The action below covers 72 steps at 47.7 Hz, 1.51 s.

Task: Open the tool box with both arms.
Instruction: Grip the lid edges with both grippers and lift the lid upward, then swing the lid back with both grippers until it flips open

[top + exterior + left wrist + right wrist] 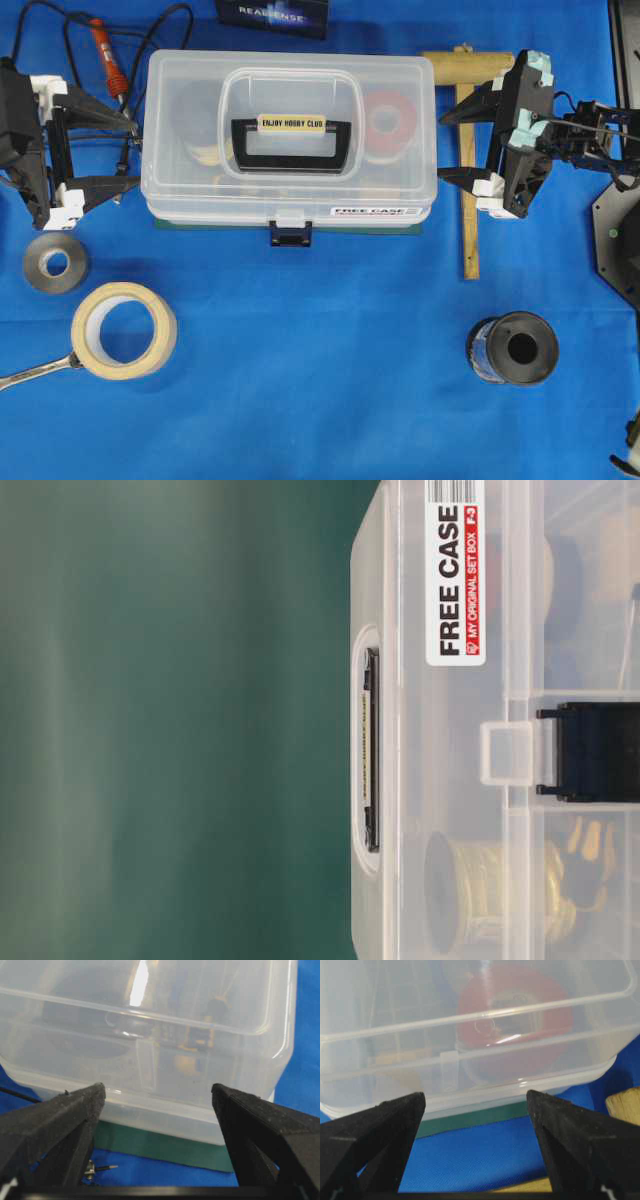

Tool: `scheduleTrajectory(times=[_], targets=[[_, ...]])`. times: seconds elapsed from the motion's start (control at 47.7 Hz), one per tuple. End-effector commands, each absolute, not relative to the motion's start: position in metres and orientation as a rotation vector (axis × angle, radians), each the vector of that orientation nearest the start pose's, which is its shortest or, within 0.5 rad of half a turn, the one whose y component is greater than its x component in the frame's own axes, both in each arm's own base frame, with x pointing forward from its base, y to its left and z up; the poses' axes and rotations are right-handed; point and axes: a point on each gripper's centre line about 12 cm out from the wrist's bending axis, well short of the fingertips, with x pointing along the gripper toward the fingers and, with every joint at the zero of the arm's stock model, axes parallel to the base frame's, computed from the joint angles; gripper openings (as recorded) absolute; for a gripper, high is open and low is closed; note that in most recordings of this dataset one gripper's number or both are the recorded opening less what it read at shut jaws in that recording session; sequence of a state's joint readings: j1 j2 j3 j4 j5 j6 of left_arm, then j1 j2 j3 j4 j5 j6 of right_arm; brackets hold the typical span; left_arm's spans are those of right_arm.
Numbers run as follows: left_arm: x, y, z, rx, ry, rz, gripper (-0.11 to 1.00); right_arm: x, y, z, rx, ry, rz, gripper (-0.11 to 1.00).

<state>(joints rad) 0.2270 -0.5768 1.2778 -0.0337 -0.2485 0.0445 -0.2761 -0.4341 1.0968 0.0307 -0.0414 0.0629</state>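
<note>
Left gripper (132, 153) at 9 o'clock, right gripper (447, 146) at 3: both spread, flanking unlatched tool box (288, 135), apparently to lift its lid.

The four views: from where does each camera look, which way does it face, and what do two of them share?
Overhead exterior: above, facing down on the large clear plastic tool box, with the left tool and right tool open at its ends.
Table-level exterior: low, turned sideways, facing the box front; no robot part shows.
Left wrist-mounted: behind the open left tool, facing one box end.
Right wrist-mounted: likewise, facing the other end.
Shared: white "FREE CASE" sticker, overhead and table-level.
</note>
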Motion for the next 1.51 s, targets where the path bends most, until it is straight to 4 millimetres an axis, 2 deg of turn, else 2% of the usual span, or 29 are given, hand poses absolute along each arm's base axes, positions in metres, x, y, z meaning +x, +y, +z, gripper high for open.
scheduleTrajectory(times=[0.0,0.231,0.587,0.943,1.3,1.488], targets=[[0.224,0.053,0.179,-0.037,0.408,0.231,0.9,0.263,-0.075,0.19,0.171,0.537,-0.298,0.84],[0.227,0.054,0.192,-0.032,0.362,0.232,0.9,0.264,-0.075,0.2,0.162,0.513,-0.295,0.84],[0.232,0.055,0.208,-0.028,0.311,0.233,0.9,0.26,-0.074,0.227,0.139,0.439,-0.289,0.84],[0.22,0.054,0.229,-0.017,0.215,0.244,0.9,0.254,-0.082,0.245,0.129,0.376,-0.323,0.84],[0.213,0.077,0.229,-0.018,0.213,0.35,0.9,0.256,-0.092,0.257,0.13,0.339,-0.353,0.84],[0.212,0.079,0.23,-0.005,0.209,0.357,0.9,0.255,-0.094,0.258,0.13,0.336,-0.361,0.84]])
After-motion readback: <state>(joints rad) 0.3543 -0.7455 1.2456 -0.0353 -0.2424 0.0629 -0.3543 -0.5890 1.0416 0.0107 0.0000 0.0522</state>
